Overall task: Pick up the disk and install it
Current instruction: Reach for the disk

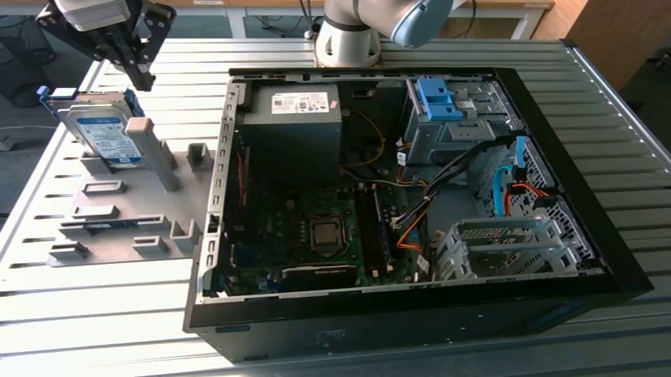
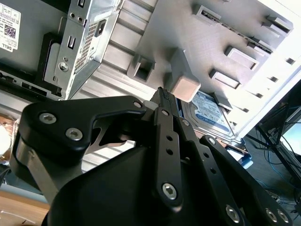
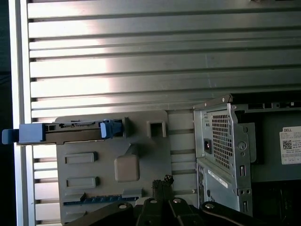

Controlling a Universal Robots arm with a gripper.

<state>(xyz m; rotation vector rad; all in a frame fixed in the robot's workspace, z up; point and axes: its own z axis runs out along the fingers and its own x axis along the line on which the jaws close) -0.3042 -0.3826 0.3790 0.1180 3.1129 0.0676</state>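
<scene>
One disk (image 1: 100,129) stands on edge in grey holder plate (image 1: 126,206) at exterior view's left, blue rails on its sides, label showing. My tool (image 1: 141,78) hangs just above disk's upper edge, apart from it, fingers pressed together, clamping nothing. To the right: open computer case (image 1: 367,330) flat on slatted desk (image 1: 105,314). Blue-latched drive cage (image 1: 435,102) inside case, toward its right end.

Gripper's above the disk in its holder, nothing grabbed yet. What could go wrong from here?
1. The gripper looks shut above the disk; descending like that could strike its top edge instead of straddling it.
2. The tall grey post stands right beside the disk, so a finger may clip it.
3. Loose cables crowd the open case; they could snag the disk.
</scene>
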